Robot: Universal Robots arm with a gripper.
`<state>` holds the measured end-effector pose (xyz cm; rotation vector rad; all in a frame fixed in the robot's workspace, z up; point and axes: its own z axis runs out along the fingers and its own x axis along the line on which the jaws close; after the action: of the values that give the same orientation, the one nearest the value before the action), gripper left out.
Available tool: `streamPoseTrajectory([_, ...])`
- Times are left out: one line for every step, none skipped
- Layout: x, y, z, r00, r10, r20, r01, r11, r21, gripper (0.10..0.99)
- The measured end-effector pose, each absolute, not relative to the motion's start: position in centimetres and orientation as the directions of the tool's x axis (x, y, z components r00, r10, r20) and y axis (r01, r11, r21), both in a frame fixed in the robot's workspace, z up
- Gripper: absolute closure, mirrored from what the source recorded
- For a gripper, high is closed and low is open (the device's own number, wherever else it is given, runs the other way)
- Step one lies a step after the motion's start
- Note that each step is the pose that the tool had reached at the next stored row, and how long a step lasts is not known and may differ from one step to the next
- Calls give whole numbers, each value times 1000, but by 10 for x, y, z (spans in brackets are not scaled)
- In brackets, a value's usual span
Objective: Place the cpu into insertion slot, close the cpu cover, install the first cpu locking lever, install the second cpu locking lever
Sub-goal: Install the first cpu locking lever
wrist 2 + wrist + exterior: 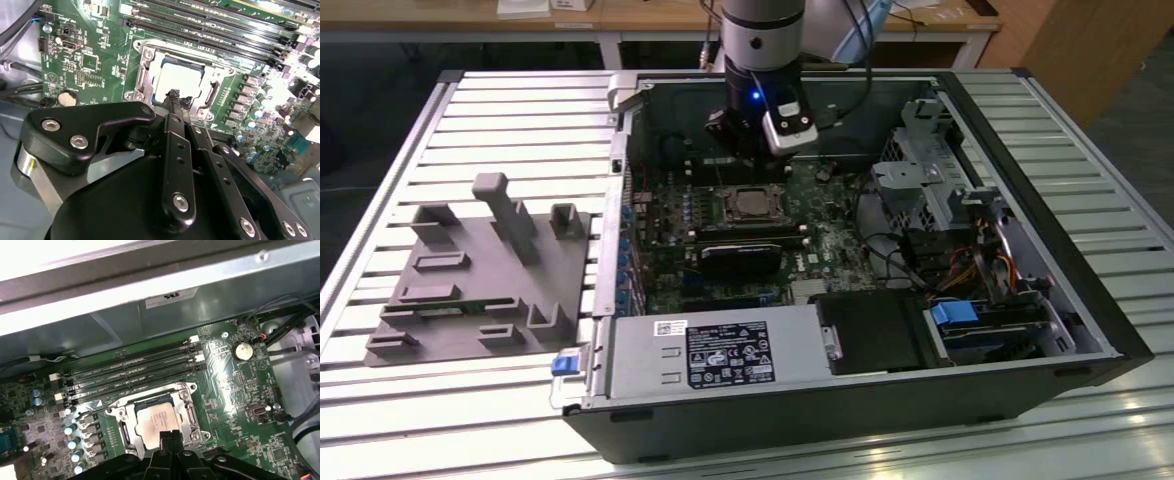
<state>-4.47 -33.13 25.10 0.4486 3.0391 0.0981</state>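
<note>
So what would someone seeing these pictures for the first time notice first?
The open computer case on the slatted table, with the robot arm reaching down into it. In both wrist views, the silver chip sits in its socket on the green board, the shut gripper poised at its edge.

Pale slatted metal table, wooden desks behind

No print is clear enough to read. In the first wrist view the cpu bears faint grey marks, and a white wall sticker on the case wall is illegible. In the exterior view, at six o'clock from the socket, the power supply carries a black-and-white label and a small white sticker.
</note>
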Motion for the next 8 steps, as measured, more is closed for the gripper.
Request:
streamPoseTrajectory([-45,-331,253,-955,291,-58,286,955,73,984])
streamPoseTrajectory([-45,-331,255,-955,290,-58,286,955,73,984])
streamPoseTrajectory([-45,-331,257,-955,291,-58,286,955,73,984])
streamPoseTrajectory([-45,-331,258,-955,291,-58,286,955,73,984])
streamPoseTrajectory([-45,-331,260,-955,291,-58,286,955,73,984])
streamPoseTrajectory([-45,-331,260,-955,291,-58,286,955,73,984])
streamPoseTrajectory([-45,-331,260,-955,291,-58,286,955,73,984])
streamPoseTrajectory([-45,-331,260,-955,291,-58,286,955,73,984])
